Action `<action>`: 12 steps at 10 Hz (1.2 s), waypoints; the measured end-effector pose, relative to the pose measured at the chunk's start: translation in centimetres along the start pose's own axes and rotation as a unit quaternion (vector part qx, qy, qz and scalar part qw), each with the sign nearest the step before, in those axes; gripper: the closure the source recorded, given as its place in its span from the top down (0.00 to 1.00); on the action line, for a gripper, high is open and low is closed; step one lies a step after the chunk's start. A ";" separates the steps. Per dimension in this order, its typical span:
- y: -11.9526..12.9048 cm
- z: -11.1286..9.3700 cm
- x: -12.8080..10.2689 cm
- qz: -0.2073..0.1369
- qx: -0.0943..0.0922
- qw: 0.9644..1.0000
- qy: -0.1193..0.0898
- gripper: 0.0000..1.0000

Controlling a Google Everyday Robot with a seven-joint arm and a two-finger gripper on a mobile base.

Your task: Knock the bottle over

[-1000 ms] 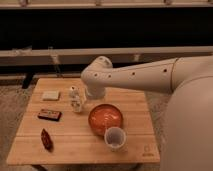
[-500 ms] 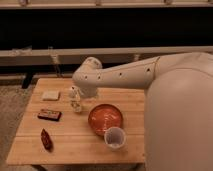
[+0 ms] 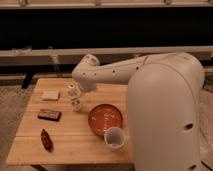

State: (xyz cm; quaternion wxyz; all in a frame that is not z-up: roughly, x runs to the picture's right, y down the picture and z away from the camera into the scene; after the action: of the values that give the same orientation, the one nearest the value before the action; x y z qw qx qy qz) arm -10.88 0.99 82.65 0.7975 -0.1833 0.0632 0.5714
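Half the frame is my own arm [image 3: 165,110], cut off at the bottom edge. Bare table [image 3: 30,150] lies before the bottle [image 3: 76,104] — upright between block [image 3: 50,95] and bowl [image 3: 106,119]. My gripper [image 3: 74,90] merges with its top — grip I cannot tell.

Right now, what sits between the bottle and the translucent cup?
The orange bowl, seen in the camera view, lies between the bottle and the cup. The gripper is just behind the bottle.

- The gripper [image 3: 74,90], near the table's [image 3: 70,145] far edge, blurs into the bottle [image 3: 76,103].
- The arm [image 3: 165,100], cut off at the bottom, hides the table's right edge.
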 end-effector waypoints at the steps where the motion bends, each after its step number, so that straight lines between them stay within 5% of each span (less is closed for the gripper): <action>1: 0.9 0.4 -0.8 -0.003 -0.006 1.000 -0.007 0.65; 7: 5.6 1.4 -3.0 -0.041 -0.057 0.997 -0.022 0.65; 11: 10.5 1.5 -3.6 -0.094 -0.090 0.991 -0.029 0.65; 12: 10.4 1.4 -3.5 -0.090 -0.086 0.992 -0.027 0.65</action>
State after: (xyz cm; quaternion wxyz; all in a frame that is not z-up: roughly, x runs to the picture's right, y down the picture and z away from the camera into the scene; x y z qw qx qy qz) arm -21.92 1.32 82.74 0.8283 -0.2410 -0.0247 0.5052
